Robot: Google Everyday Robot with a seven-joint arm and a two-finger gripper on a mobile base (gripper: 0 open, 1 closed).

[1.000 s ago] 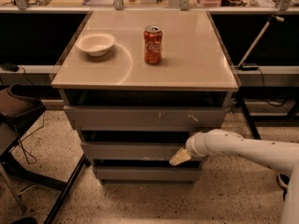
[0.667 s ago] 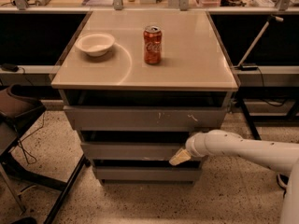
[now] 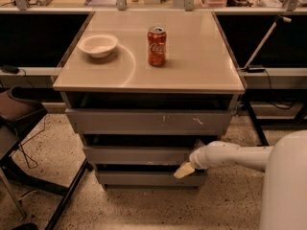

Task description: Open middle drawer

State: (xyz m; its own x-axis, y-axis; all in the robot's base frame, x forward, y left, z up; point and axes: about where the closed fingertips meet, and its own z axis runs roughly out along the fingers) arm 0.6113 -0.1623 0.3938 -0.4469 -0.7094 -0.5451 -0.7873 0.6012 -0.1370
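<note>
Middle drawer (image 3: 136, 155): second of three grey fronts under worktop (image 3: 192, 66), between scratched top front (image 3: 148, 121) and narrow bottom front (image 3: 144, 178). Gripper (image 3: 184, 170) at middle front's lower right corner, arm entering from right; it is fully open. Can (image 3: 157, 46), bowl (image 3: 98, 45) on worktop.

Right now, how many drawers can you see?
3: top drawer under the tabletop, middle drawer below it, bottom drawer lowest. The gripper is by the middle drawer's right end.
</note>
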